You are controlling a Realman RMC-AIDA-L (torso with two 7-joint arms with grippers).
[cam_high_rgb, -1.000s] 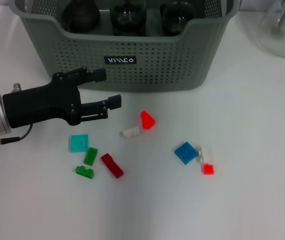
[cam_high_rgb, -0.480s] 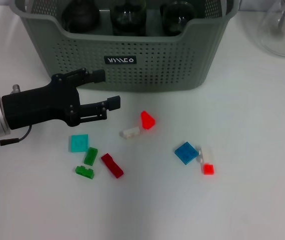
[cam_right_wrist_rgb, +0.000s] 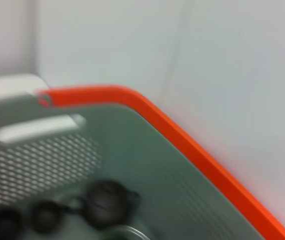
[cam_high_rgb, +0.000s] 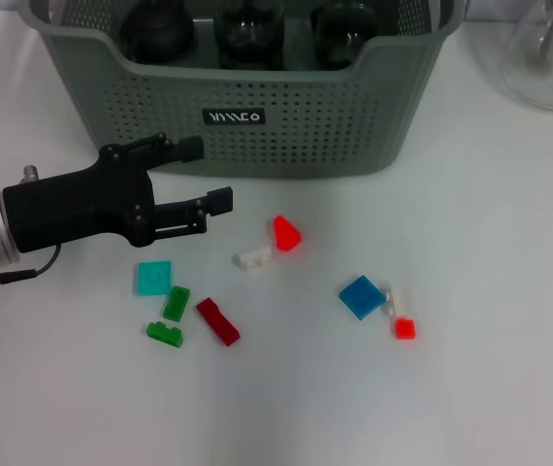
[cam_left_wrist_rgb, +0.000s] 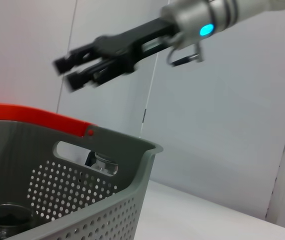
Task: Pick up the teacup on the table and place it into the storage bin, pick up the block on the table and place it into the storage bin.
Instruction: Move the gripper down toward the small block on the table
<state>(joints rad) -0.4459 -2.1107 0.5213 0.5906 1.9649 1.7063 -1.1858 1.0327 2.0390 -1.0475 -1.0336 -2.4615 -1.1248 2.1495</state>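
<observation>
Several small blocks lie scattered across the middle of the frame; the teal block (cam_high_rgb: 154, 278) sits just below the left gripper (cam_high_rgb: 204, 175), whose fingers are spread and hold nothing. Filling the upper centre is the storage bin (cam_high_rgb: 296, 136), directly above the claw. Right gripper (cam_left_wrist_rgb: 68, 73) hangs spread above the bin.

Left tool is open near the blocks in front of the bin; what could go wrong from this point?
The left tool hangs open, empty, beside the storage bin; swinging toward the blocks, it might bump the bin's wall. The small white block lies close beside the red block, so closing on one could push the other away. The right tool, raised above the bin, could cross paths with the left arm at drop-off.
</observation>
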